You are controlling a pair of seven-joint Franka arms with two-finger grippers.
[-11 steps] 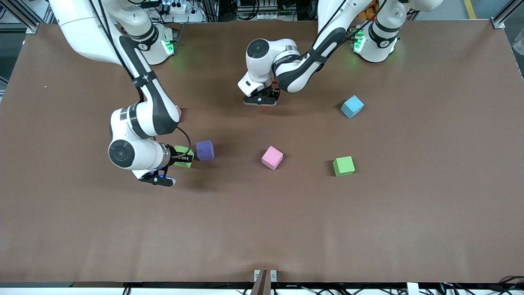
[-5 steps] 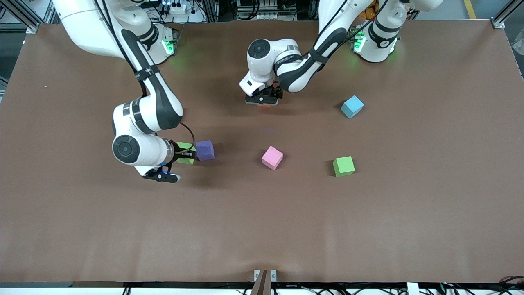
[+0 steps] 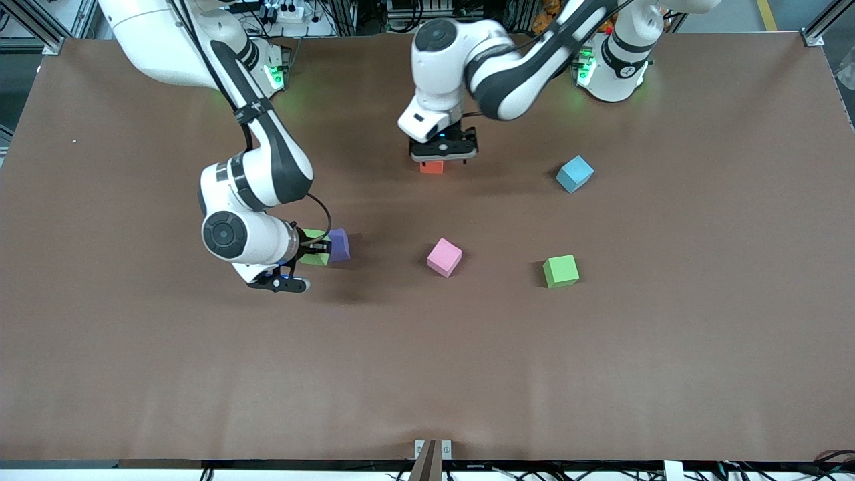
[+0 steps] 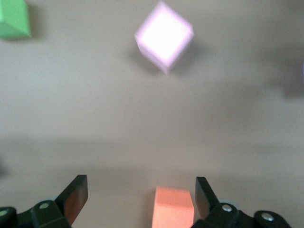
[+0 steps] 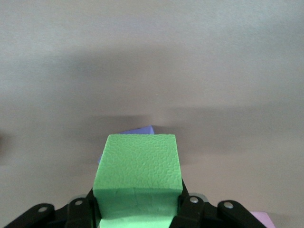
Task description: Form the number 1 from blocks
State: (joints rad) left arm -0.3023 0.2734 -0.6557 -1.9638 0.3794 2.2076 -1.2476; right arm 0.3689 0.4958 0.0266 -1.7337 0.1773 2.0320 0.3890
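My left gripper [image 3: 443,152] hangs open well above an orange block [image 3: 431,167] that rests on the table toward the robots' bases. In the left wrist view the gripper [image 4: 140,197] stands wide, with the orange block [image 4: 173,206] lying free below. My right gripper [image 3: 320,246] is shut on a green block [image 3: 314,258], held in the air, higher than a purple block [image 3: 340,244] on the table. The right wrist view shows the green block [image 5: 137,166] filling the gripper [image 5: 137,204], with the purple block [image 5: 138,130] peeking past it.
A pink block [image 3: 444,257] lies mid-table, also seen from the left wrist as the pink block [image 4: 164,35]. A second green block [image 3: 560,270] and a light blue block [image 3: 574,174] sit toward the left arm's end. A pink corner [image 5: 262,219] shows near the right gripper.
The left gripper has opened, let go of the orange block and risen above it. The right arm has carried the green block closer to the purple block.
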